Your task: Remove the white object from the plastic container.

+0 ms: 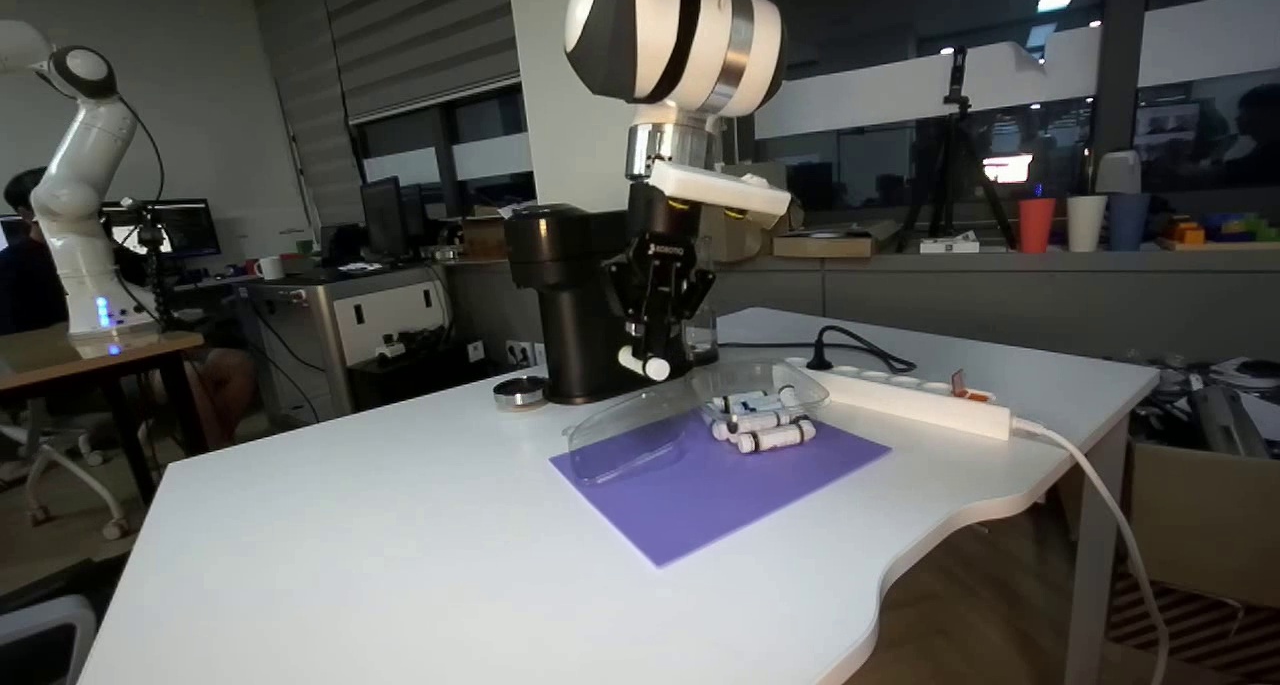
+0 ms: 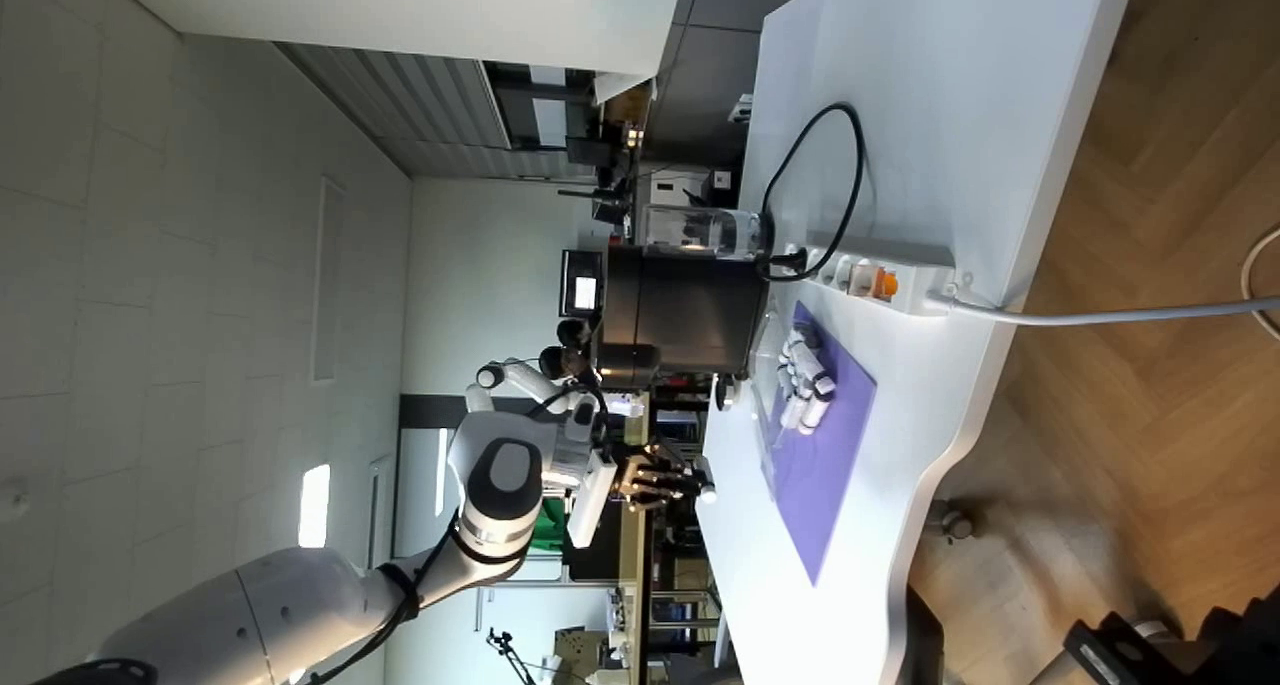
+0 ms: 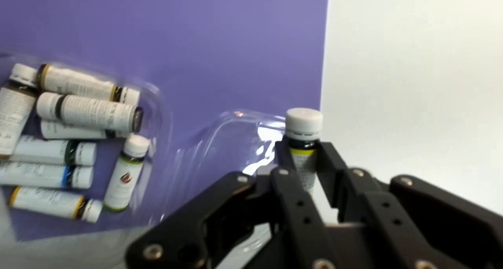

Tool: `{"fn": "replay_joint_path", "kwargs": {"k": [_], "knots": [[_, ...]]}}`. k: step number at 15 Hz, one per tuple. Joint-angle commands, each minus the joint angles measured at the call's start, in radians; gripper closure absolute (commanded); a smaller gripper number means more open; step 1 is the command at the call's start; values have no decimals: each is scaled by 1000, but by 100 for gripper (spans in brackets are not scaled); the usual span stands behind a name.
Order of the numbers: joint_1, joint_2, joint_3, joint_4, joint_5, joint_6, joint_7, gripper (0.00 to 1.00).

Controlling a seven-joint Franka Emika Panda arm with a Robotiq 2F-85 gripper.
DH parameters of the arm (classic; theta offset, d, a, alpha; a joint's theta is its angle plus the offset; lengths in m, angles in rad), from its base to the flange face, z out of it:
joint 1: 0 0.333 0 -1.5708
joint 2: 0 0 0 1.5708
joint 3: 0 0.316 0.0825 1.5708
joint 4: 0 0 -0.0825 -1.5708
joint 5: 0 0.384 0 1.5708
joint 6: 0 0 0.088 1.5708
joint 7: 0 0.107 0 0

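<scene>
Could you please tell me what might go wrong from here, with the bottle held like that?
The white-capped bottle might slip, since the pincer grips a slim, rounded body. If released over the table, it could roll. Lowering it carelessly could also bump the clear container, whose see-through walls may be easy to misjudge.

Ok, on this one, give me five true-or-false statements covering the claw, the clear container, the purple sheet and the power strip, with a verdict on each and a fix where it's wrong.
1. The purple sheet lies partly under the clear plastic container. True.
2. The clear plastic container is empty. False: several small bottles lie in it.
3. The claw holds a white-capped bottle. True.
4. A black plug sits in the white power strip. True.
5. The white power strip lies on the purple sheet. False: it lies on the white table.
</scene>
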State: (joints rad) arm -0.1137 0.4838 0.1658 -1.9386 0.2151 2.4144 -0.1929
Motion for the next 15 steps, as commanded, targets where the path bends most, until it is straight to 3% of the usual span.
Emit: {"fn": "replay_joint_path", "kwargs": {"k": [1, 8, 15], "knots": [[49, -39, 2, -88, -8, -42, -45, 94], [101, -42, 10, -183, -48, -101, -142, 94], [105, -40, 13, -213, -71, -21, -189, 94]]}}
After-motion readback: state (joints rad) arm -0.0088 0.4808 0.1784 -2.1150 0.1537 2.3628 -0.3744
